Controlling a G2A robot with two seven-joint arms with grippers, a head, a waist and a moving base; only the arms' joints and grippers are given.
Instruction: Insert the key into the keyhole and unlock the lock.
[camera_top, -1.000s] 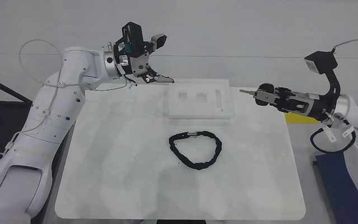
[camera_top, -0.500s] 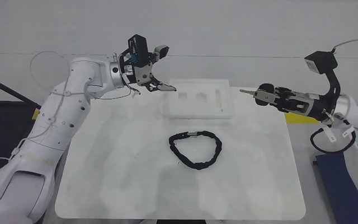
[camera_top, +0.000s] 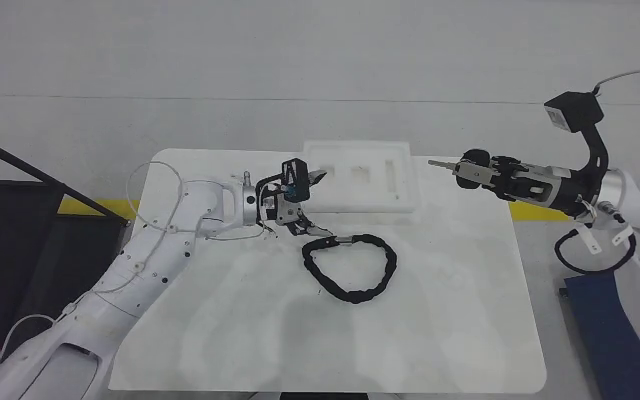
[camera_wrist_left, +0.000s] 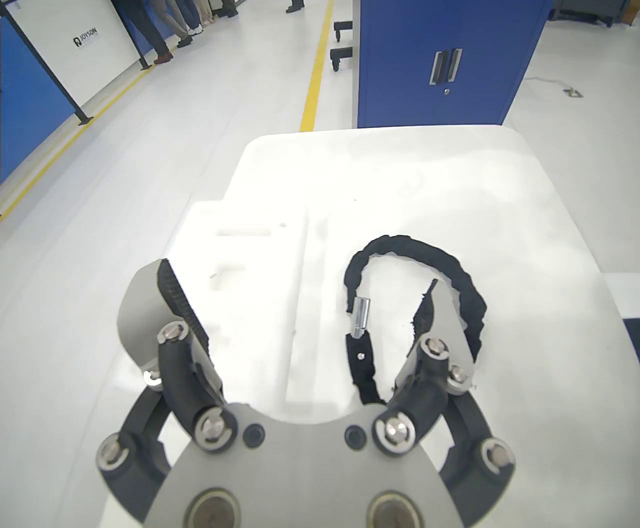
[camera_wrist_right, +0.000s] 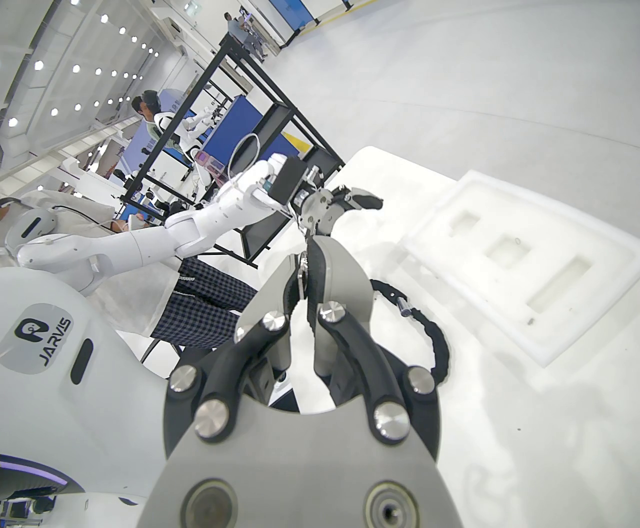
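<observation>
**White table (camera_top: 200, 330), unlocking set**

Black chain lock (camera_top: 385, 262): steel cylinder (camera_top: 345, 240) lies end-on to left gripper (camera_top: 318, 205), the nearer arm, jaws wide, still well above cylinder. Right gripper (camera_top: 470, 168), well apart from cylinder, pinches key (camera_top: 442, 163), blade aimed toward it.

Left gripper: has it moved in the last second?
Yes: the left gripper swung from beside the foam tray toward the robot, down toward the chain lock.
</observation>
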